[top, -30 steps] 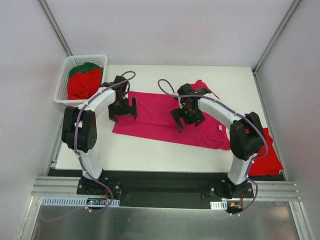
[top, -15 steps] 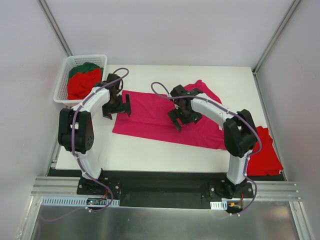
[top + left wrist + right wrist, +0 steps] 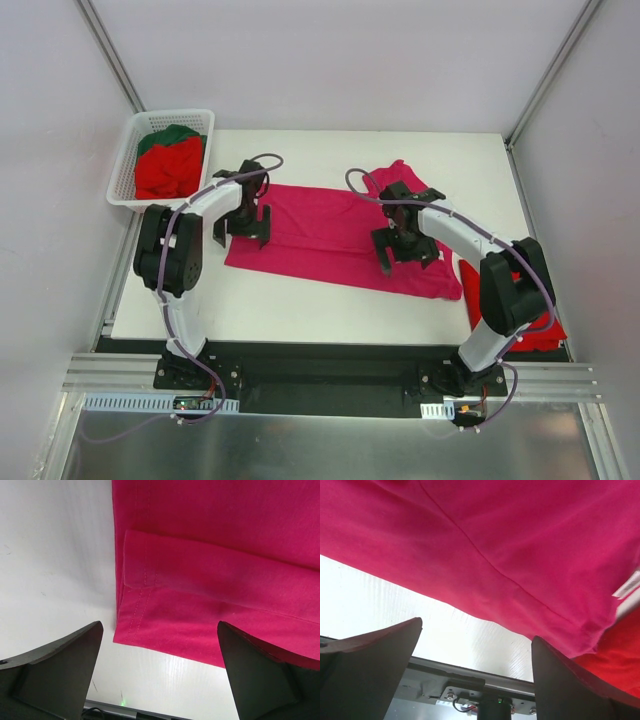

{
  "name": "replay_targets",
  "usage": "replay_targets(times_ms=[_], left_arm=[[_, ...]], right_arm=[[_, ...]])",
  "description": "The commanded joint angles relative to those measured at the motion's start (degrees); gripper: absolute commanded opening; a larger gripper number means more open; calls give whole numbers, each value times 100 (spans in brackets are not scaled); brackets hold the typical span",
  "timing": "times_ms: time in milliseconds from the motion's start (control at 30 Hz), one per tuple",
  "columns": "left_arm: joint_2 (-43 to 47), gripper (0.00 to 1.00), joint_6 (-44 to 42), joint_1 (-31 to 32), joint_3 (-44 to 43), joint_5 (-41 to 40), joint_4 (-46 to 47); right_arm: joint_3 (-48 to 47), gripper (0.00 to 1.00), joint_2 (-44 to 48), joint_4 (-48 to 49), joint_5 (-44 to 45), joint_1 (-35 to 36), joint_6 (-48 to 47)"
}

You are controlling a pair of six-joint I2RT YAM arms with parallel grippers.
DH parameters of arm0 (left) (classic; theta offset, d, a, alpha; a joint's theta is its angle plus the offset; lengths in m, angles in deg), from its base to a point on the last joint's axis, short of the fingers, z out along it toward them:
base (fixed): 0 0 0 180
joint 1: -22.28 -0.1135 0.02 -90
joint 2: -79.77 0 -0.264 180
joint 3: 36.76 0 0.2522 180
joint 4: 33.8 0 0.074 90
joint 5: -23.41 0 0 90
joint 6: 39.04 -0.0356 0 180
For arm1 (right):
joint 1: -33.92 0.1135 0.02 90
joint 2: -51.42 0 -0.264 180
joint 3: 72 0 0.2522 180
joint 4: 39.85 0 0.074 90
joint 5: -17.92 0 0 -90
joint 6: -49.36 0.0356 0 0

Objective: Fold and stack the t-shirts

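Where magenta t-shirt (image 3: 320, 235) lies, basket (image 3: 123, 170) left, red shirt (image 3: 615, 660) right.

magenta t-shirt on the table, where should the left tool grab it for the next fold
Likely its near left hem corner, from above with the open left tool: the magenta t-shirt lies flat on the table, so only an edge offers a pinch.

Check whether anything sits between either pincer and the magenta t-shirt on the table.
Nothing visible does. The left pincer hangs open over the left hem of the magenta t-shirt, the right pincer open over its near edge; only cloth and table beneath.
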Motion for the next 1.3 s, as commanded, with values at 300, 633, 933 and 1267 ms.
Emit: replay_targets(times_ms=[300,633,933,1267], left_arm=[[-50,99,-21,368,129,-768,-136],[-445,99,-57,376,-424,-1111,-136],[-587,99,-4,377,-829,-1015,-154],[-385,99,110,385,-794,-453,-259]], right_arm=[[488,96,-274,474,-1196,1,397],[629,96,-248,518,-1496,-8,362],[840,96,-256,544,-1514,-8,335],[612,96,-415,422,-1207,1,335]])
